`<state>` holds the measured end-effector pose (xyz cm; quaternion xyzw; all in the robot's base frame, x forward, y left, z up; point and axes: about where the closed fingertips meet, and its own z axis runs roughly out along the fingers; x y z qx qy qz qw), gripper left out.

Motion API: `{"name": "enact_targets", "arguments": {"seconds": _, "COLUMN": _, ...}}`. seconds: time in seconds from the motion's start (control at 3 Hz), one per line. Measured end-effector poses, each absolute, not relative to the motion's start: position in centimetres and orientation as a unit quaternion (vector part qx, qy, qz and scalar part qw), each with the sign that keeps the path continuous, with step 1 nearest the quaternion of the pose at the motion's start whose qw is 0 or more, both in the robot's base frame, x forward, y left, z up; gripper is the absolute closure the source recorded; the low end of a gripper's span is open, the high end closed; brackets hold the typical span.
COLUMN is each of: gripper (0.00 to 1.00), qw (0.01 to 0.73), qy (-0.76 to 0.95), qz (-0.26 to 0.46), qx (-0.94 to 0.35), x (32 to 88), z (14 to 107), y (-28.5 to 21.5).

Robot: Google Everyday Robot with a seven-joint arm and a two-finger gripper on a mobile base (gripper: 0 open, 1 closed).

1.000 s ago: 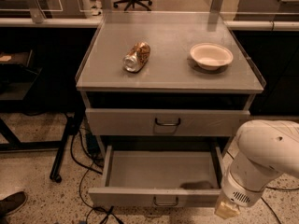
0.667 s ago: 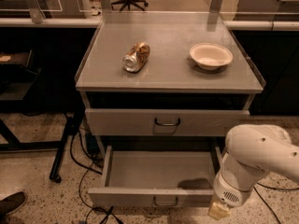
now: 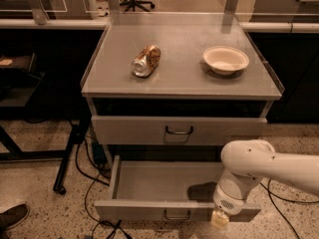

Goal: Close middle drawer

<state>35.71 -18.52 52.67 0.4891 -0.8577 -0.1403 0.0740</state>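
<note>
None of the closing looked done: middle drawer sat pulled well out beneath the worktop, gripper low at its front panel, right of the handle, jaws shut, whole push left.

I see the middle drawer, shallow grey metal, pulled well out and level; the gripper hangs at its low front panel, right of centre
</note>
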Motion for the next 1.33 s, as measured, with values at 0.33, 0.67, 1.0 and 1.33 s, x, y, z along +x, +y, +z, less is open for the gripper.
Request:
{"name": "enact_targets", "arguments": {"seconds": 0.33, "gripper": 1.0, "qw": 0.081, "qy": -0.857, "qz": -0.147, "qx": 0.487, "x": 35.3, "z": 51.9, "y": -18.4}}
{"name": "enact_targets", "arguments": {"seconds": 0.67, "gripper": 1.0, "qw": 0.083, "qy": -0.857, "qz": -0.151, "qx": 0.485, "x": 35.0, "z": 51.4, "y": -18.4}}
{"name": "enact_targets", "arguments": {"seconds": 1.0, "gripper": 1.0, "qw": 0.087, "qy": -0.867, "qz": -0.147, "qx": 0.467, "x": 35.3, "z": 49.3, "y": -18.6}}
{"name": "enact_targets", "arguments": {"seconds": 1.33, "gripper": 1.0, "qw": 0.09, "qy": -0.886, "qz": -0.14, "qx": 0.433, "x": 37.1, "z": 44.9, "y": -18.7}}
